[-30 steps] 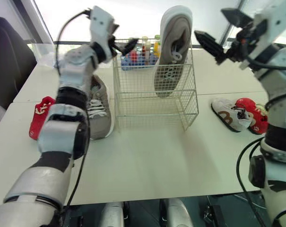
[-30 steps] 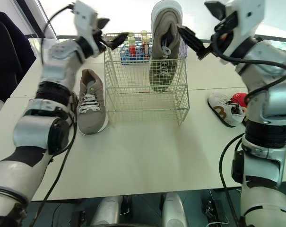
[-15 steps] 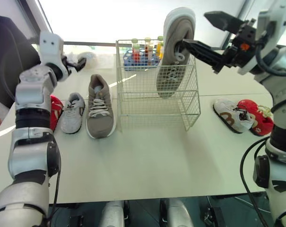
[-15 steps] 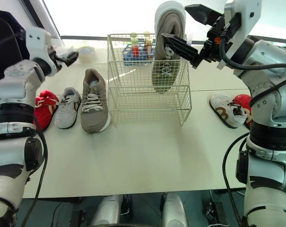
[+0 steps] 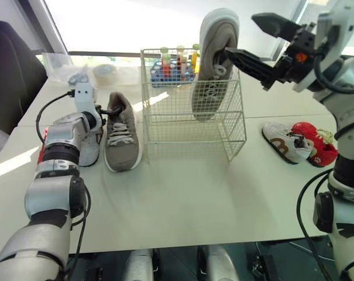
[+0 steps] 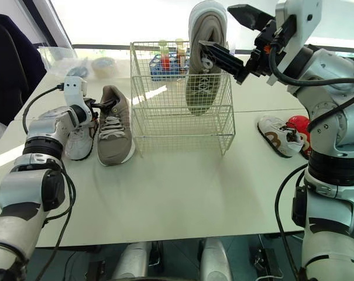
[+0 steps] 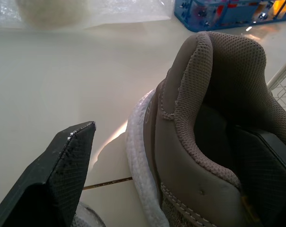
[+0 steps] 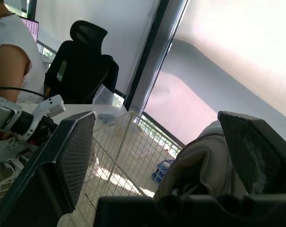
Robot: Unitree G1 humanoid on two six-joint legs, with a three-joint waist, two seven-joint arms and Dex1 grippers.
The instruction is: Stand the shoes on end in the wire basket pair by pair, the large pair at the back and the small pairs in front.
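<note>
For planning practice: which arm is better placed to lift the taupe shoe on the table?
Left. The left gripper, open, straddles the heel of the taupe shoe; the right gripper is by the upright shoe in the wire basket.

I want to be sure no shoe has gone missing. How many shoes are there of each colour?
Taupe large shoes: 2
Red small shoes: 2
Whitish small shoes: 2
Total: 6

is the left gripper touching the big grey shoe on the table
Cannot tell. In the left wrist view the left gripper straddles the grey shoe's heel: one finger stands clear, the other sits inside the collar, contact hidden.
</note>
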